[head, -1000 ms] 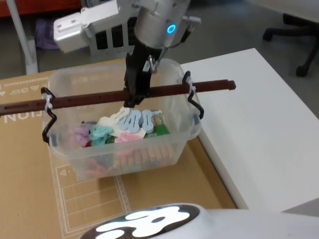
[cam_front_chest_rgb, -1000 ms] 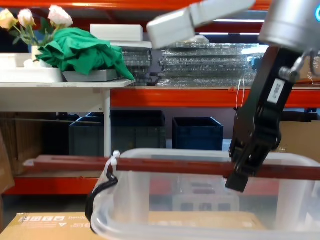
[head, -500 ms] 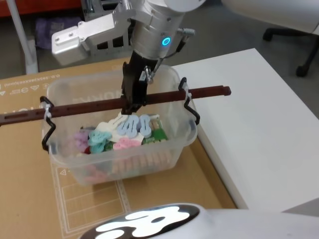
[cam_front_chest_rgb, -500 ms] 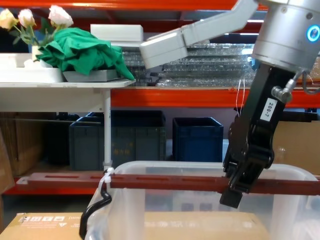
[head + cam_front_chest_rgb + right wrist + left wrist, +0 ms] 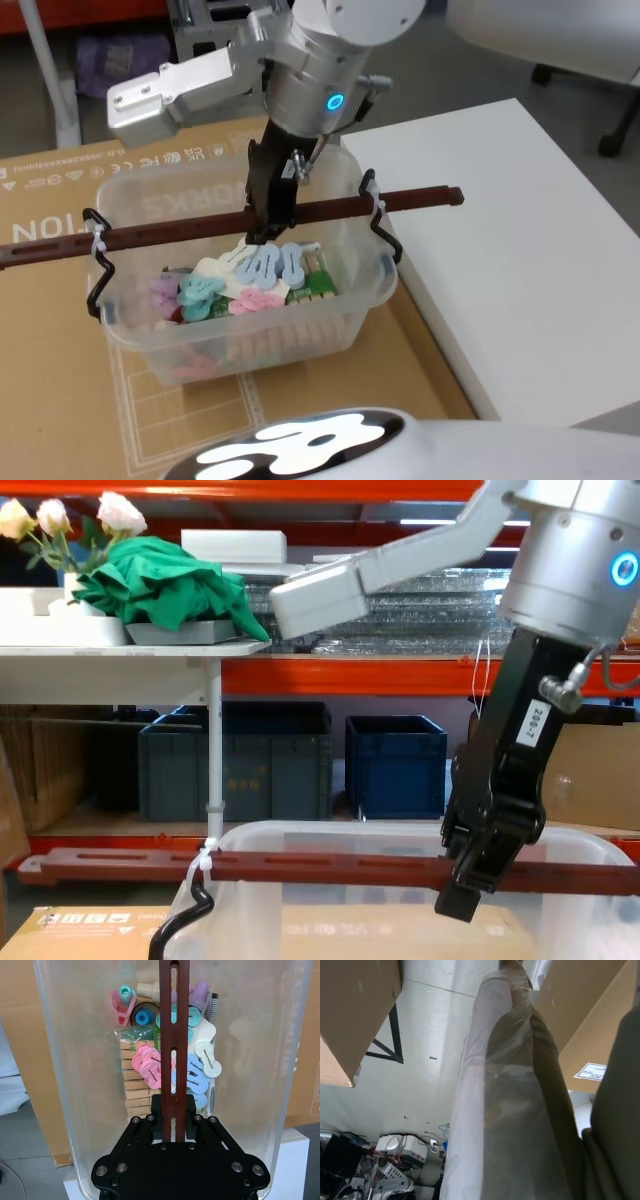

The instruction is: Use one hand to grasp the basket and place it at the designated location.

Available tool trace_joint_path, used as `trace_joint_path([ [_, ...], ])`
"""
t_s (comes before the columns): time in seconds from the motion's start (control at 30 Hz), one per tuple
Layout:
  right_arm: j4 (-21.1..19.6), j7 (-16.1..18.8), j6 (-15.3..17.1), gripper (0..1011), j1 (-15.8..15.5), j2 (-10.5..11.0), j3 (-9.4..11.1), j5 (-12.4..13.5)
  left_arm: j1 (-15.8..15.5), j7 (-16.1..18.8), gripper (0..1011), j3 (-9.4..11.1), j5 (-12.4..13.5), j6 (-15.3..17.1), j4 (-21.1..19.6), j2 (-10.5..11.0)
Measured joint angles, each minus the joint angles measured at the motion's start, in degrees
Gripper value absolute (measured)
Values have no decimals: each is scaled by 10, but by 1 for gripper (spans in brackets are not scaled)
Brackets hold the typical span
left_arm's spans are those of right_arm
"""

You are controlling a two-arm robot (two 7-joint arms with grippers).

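The basket point(image 5: 372, 300) is a translucent tub with coloured clips and pegs point(image 5: 262, 272) inside. Its long reddish-brown slotted handle point(image 5: 170, 232) is tied on with white zip ties. My right gripper point(image 5: 265, 225), black on a silver arm, is shut on the handle near its middle, coming down from above. The right wrist view shows the gripper point(image 5: 173, 1105) clamped on the handle point(image 5: 172, 1035) over the basket point(image 5: 65, 1060). In the chest view the gripper point(image 5: 470, 880) grips the handle point(image 5: 320, 867) above the basket rim point(image 5: 330, 830). I cannot tell whether the basket touches the cardboard below it.
A flat cardboard box point(image 5: 60, 400) lies under the basket. A white table point(image 5: 500, 230) adjoins it on the right. Dark blue crates point(image 5: 395, 765) stand under the shelving behind, and a green cloth point(image 5: 165, 590) lies on a side table. The left wrist view faces a plastic-wrapped post point(image 5: 505, 1110).
My right gripper has come down with the basket. In the chest view the handle sits lower, and in the head view the basket looks about the same size and sits slightly lower.
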Motion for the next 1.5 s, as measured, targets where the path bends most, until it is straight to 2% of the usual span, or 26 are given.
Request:
trace_joint_path([
  [0.1, -2, -4, 8, 234, -6, -1, -3, -12, 0, 0, 0, 0, 0, 0, 0, 0],
  [0.57, -4, -4, 20, 234, -17, -6, -14, -35, 0, 0, 0, 0, 0, 0, 0, 0],
  [1.43, -25, -2, 26, 235, -24, 3, -22, -53, 0, 0, 0, 0, 0, 0, 0, 0],
  [1.5, -26, -4, 27, 293, -24, 7, -22, -55, 0, 0, 0, 0, 0, 0, 0, 0],
])
